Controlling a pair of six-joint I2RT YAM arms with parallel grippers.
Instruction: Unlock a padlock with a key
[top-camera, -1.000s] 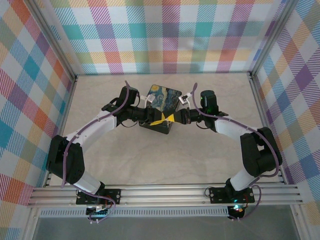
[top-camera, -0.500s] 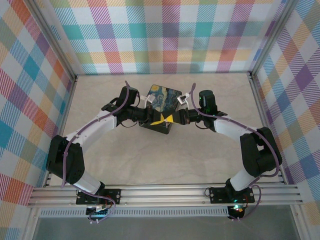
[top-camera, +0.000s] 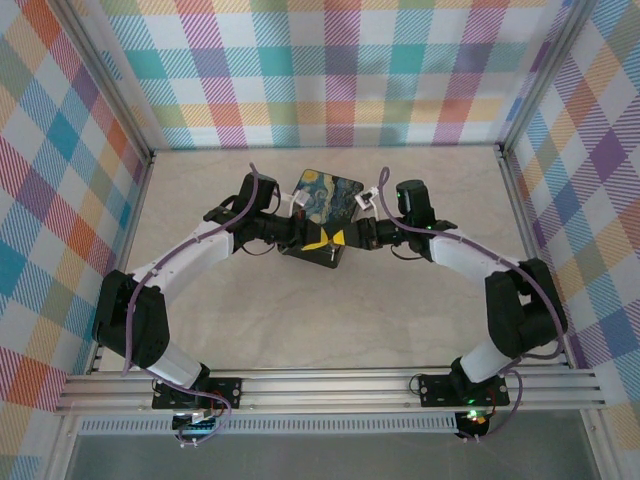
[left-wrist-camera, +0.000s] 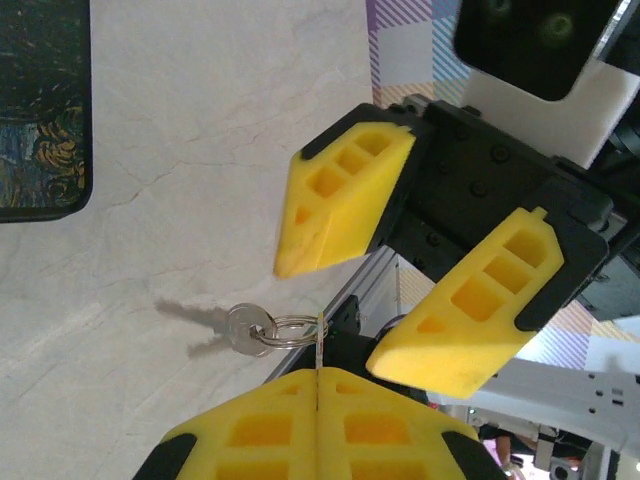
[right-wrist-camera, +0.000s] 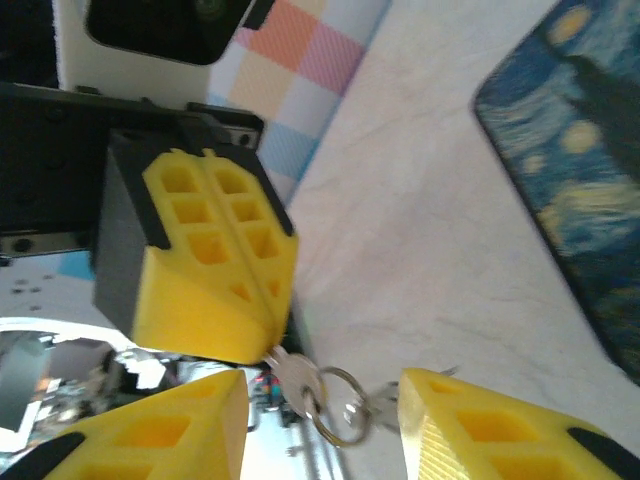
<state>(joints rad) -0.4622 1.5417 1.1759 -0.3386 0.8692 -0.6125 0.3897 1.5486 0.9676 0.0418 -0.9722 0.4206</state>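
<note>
Left wrist view puts the left gripper at the bottom edge, its yellow jaws pressed flat together on the key, a thin silvery sliver seen edge-on and held above the table, just near of the box. A key ring hangs off it to the left, carrying what looks like a second key. Facing it, the right gripper has its jaws apart on either side of the ring and touches nothing I can see. Farther out, on the far left, lies the Starry-Night box. I cannot make out the padlock in either close view. The risk I judge from here is that the key sits in a shallow fingertip pinch, so the weight of the swinging ring could twist it off line or pull it free. The right jaws could also snag the ring if they close. Count: two grippers, one ring, seemingly two keys, one box.
</note>
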